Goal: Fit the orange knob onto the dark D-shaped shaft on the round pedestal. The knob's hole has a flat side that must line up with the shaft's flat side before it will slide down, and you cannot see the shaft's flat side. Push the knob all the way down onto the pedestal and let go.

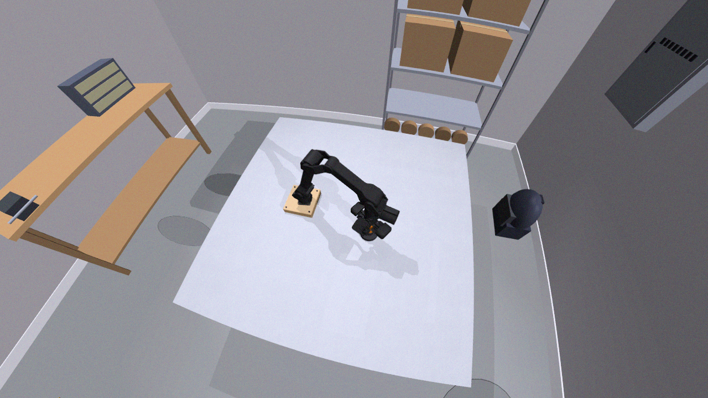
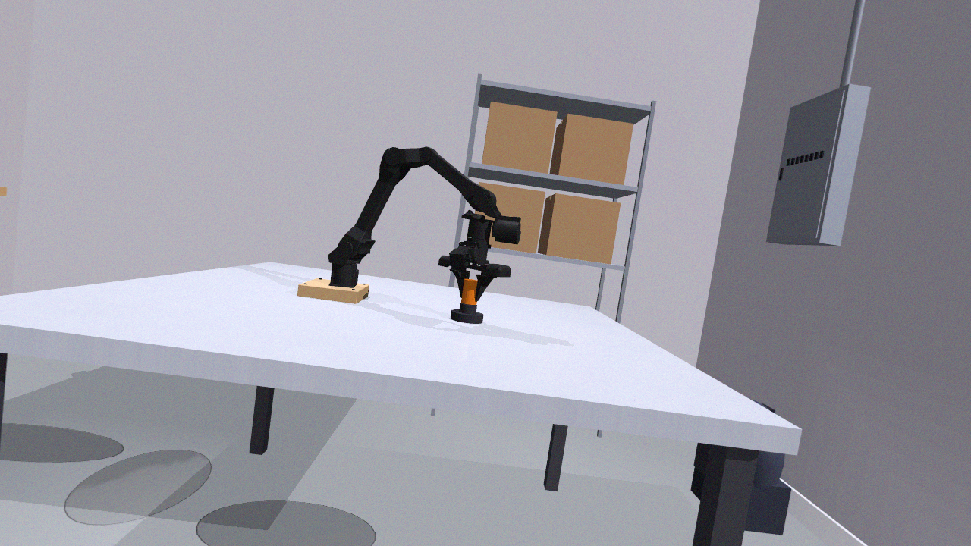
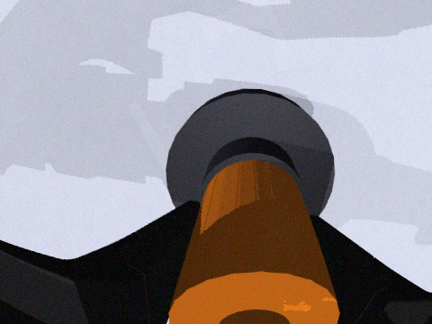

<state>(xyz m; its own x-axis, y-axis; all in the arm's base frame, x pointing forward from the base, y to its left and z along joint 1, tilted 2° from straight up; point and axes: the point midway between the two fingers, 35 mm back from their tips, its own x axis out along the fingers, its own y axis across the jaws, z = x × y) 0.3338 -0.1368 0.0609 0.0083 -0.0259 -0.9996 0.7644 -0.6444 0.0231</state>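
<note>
The orange knob (image 1: 370,229) (image 2: 469,290) (image 3: 254,243) stands upright between the fingers of my gripper (image 2: 470,296) (image 3: 253,220), which is shut on it. The dark round pedestal (image 1: 368,237) (image 2: 466,318) (image 3: 247,112) is directly below the knob. In the exterior view, the knob's lower end meets the pedestal's raised collar (image 2: 467,308), with no shaft showing between them. In the wrist view, only a thin crescent of the collar's top shows beyond the knob's lower edge. The shaft and its flat side are hidden. The knob's top opening is partly cut off by the wrist view's lower edge.
The arm's wooden base (image 1: 298,210) (image 2: 328,293) stands on the white table (image 1: 277,287) (image 2: 203,318), left of the pedestal in the top and exterior views. A shelf with cardboard boxes (image 1: 425,44) (image 2: 580,227) stands behind the table. A wooden bench (image 1: 89,133) is at the left.
</note>
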